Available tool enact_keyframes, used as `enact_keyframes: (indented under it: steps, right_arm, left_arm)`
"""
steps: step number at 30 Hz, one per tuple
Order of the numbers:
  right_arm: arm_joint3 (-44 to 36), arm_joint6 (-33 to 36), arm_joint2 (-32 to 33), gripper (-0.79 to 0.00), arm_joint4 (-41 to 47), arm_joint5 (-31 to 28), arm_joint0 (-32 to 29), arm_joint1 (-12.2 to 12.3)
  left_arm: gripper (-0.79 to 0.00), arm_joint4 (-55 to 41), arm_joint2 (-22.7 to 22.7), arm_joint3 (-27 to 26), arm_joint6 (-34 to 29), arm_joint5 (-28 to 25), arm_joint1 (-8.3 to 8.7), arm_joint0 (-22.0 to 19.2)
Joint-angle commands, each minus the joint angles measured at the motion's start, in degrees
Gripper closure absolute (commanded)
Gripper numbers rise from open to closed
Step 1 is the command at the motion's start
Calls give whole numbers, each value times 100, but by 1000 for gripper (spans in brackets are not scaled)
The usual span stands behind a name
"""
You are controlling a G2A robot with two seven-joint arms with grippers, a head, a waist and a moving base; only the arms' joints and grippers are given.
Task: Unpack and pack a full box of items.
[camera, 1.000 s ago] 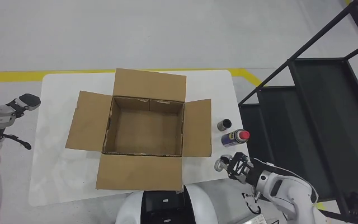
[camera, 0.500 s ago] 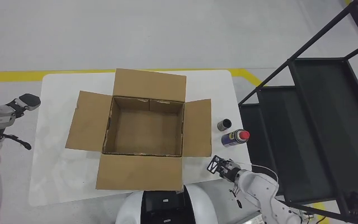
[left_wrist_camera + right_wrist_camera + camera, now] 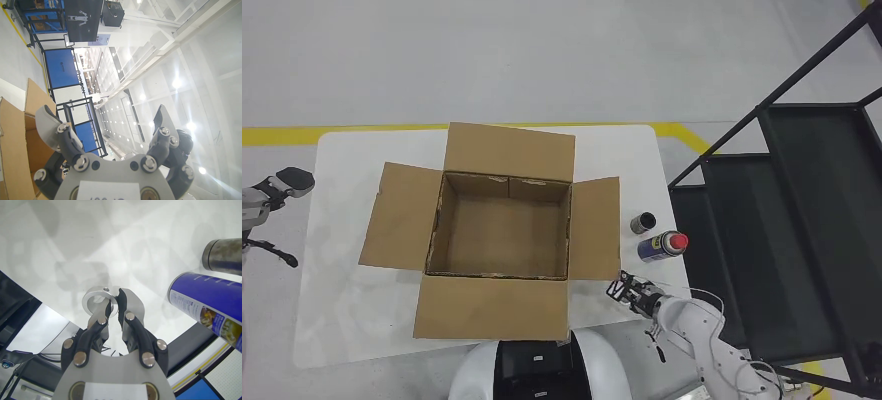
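Observation:
An open cardboard box (image 3: 500,237) with nothing inside sits mid-table, all flaps folded out. My right gripper (image 3: 625,290) (image 3: 114,300) is near the table's front edge, just off the box's right flap, shut on the rim of a small silver metal ring (image 3: 94,289). One finger is inside the ring, the other outside. A blue spray can (image 3: 662,245) (image 3: 204,298) with a red cap and a grey metal cylinder (image 3: 643,222) (image 3: 223,255) stand close by on the right. My left gripper (image 3: 287,183) (image 3: 102,111) is off the table's left edge, open, holding nothing.
The white table (image 3: 342,250) has bare surface left of the box and along the back. A black metal stair frame (image 3: 782,200) rises just past the table's right edge. A box flap (image 3: 13,123) shows beside the left gripper.
My right gripper has moved left along the front edge toward the box's right flap, keeping the ring. The left arm has stayed still.

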Motion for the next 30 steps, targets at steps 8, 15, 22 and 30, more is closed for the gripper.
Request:
enact_keyframes:
  steps: [8,15,22,30]
  right_arm:
    - [-326,11,165,-785,234,-8,-169,36]
    - [-1072,-447,555,-785,491,-439,-801,124]
    - [-1723,-1493,1141,-785,918,-1170,-1472,230]
    - [-2097,-2484,1680,-785,1348,-2052,-1825,335]
  left_arm:
    - [-785,0,0,0,0,0,0,0]
    - [-785,0,0,0,0,0,0,0]
    - [-785,0,0,0,0,0,0,0]
    - [-785,0,0,0,0,0,0,0]
